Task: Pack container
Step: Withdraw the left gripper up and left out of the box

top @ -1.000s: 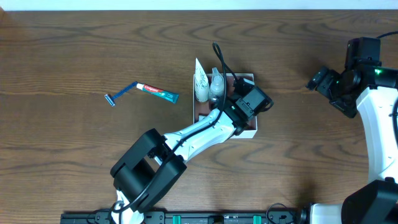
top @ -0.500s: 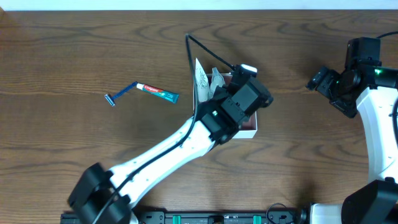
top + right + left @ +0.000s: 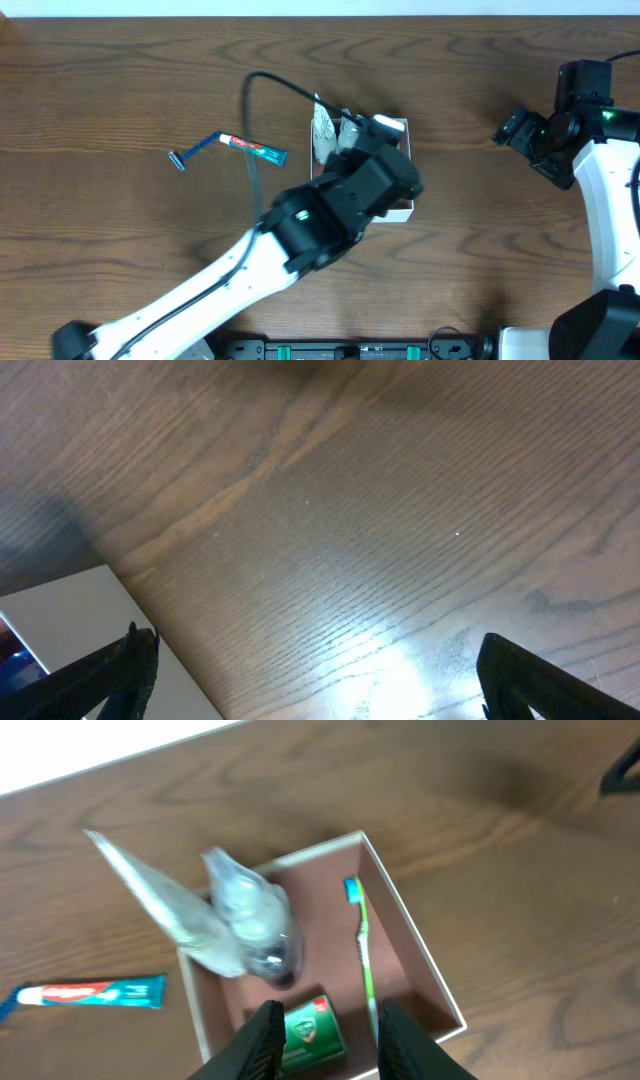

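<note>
1. The container (image 3: 322, 910) is sitting near the middle of the wooden table (image 3: 120, 80), its lid off and its pink-brown floor partly showing.
2. A green toothbrush (image 3: 365, 960) with a blue head is lying inside it, along the right-hand wall as the left wrist camera sees it.
3. A green soap carton (image 3: 315, 1030) is lying on the floor of the container, just beside the toothbrush.
4. A clear bottle (image 3: 250, 920) is resting inside, against a flat white tube (image 3: 150, 895) that is leaning out over the wall.
5. The left gripper (image 3: 330, 1008) is hovering above the container, over the carton. Its fingers are standing partly apart and are gripping nothing.
6. In the overhead view the left arm is covering most of the container.
7. A toothpaste tube (image 3: 90, 993) is lying on the table just outside the container, with a blue razor (image 3: 195, 152) at its far end.
8. The right gripper (image 3: 315, 650) is hanging well apart at the right side of the table. Its fingers are spread wide, with only bare wood below them.
</note>
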Motion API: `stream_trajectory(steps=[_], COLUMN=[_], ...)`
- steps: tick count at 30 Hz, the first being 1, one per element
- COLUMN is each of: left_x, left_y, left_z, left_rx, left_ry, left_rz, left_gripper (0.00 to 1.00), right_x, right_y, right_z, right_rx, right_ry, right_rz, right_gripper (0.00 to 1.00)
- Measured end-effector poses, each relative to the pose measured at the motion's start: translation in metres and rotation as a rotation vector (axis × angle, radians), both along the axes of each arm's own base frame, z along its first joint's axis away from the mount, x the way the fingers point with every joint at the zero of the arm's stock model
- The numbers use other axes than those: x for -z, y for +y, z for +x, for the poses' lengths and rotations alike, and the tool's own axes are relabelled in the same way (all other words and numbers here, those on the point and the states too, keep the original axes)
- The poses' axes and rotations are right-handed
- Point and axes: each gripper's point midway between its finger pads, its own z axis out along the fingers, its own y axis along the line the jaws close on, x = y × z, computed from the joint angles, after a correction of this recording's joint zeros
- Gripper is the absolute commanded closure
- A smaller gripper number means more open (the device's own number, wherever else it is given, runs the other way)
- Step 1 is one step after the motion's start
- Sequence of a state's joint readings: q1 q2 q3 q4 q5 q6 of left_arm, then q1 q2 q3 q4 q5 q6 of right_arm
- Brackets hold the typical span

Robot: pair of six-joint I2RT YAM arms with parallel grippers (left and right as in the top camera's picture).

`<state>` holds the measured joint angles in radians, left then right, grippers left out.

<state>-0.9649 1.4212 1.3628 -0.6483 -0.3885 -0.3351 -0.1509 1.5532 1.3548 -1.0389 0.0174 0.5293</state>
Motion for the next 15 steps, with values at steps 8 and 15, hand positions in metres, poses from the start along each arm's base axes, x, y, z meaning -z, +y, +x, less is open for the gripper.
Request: stream_trajectory(steps=[8,15], left_x=[-0.032,-0.006], left_y=[0.093,0.183], left_z=[0.020,0.063], left_rx=[-0.241,-0.535], left_ry=[-0.067,0.037], left_rz=[0.049,0.052], left_gripper=[0.55,0.50], right_x=[0.000,0.000], right_y=[0.000,0.000], right_z=[0.000,0.000], right_rx=[0.000,0.000], right_ry=[0.000,0.000], right_rz=[0.000,0.000], right_gripper=[0.01,0.01])
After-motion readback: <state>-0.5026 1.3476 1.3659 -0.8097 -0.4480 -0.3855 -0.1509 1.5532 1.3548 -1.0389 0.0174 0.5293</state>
